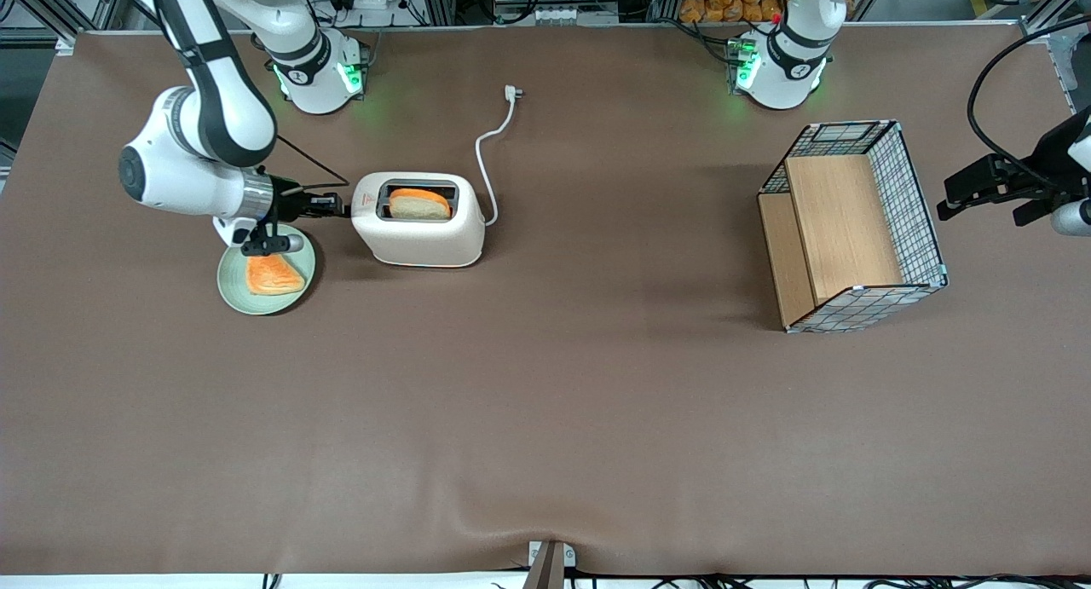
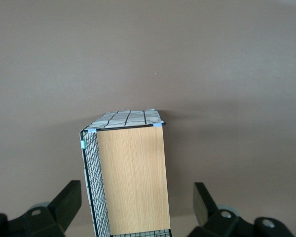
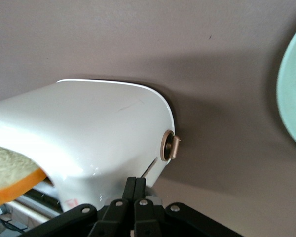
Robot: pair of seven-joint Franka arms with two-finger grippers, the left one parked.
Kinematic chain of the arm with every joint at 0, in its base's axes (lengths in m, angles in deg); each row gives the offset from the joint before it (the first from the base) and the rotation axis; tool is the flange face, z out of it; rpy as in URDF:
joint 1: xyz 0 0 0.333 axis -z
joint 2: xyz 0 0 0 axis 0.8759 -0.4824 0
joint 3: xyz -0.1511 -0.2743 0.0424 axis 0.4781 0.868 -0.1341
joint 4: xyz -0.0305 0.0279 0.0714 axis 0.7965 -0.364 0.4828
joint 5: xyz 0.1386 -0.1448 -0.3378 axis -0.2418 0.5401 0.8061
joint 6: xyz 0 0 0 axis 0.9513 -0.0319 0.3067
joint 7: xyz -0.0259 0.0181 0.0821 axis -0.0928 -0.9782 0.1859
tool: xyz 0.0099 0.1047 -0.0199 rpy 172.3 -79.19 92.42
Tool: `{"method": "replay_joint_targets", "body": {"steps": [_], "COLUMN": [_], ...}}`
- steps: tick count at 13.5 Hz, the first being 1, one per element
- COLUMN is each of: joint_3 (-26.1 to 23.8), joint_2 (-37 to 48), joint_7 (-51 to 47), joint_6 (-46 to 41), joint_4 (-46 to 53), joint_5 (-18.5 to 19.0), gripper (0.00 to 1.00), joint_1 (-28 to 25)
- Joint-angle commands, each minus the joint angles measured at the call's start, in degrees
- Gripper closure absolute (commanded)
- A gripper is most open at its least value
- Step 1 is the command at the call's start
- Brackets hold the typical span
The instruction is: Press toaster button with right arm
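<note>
Gripper [image 1: 341, 207] on the right arm [image 1: 200, 103] points steeply down at the toaster's [image 1: 419, 231] narrow end, tips at or nearly touching that end; contact unclear. Fingers [image 3: 129, 190] pressed together, closed on nothing. In the right wrist view they meet just beside the toaster's rounded end wall, near its vertical lever slot. The button itself is hidden there by the fingers. A round tan knob [image 3: 169, 147] sticks out of the same end, just beside the fingertips, not touched.

Toaster stands toward the working arm's end of the table [image 1: 545, 418]. Bread slice [image 1: 419, 204] stands in the top slot. Red mark [image 1: 365, 199] on top near the gripper end; any writing too small to read. White cord [image 1: 490, 158] runs off to a loose plug.

Green plate [image 1: 235, 289] with a toast piece [image 1: 273, 275] lies beside the toaster, under the wrist, nearer the front camera than the gripper. Wire basket [image 1: 852, 222] with wooden boards lies well apart toward the parked arm's end.
</note>
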Motion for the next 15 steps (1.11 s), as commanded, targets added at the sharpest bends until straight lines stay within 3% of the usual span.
{"method": "replay_joint_targets", "body": {"steps": [1,3,4,5,6,10,15], "joint_3": [-0.29,-0.2,-0.46,-0.55,-0.55,-0.55,-0.64], "joint_2": [1.67,1.94,1.85,1.59,1.5,1.15,-7.7], "joint_7": [-5.08,-9.03,-11.75,-14.13,-15.8,-15.65,-15.21], "joint_6": [-7.67,-14.26,-18.12,-21.11,-23.49,-27.38,-39.67], "joint_4": [5.72,11.78,15.99,19.86,23.55,33.67,57.29], "joint_5": [5.91,9.95,12.93,15.66,17.6,21.57,32.28], "gripper": [1.0,0.96,0.81,0.29,0.0,0.0,0.0], "joint_1": [1.94,2.11,2.55,2.55,2.55,3.87,4.4]}}
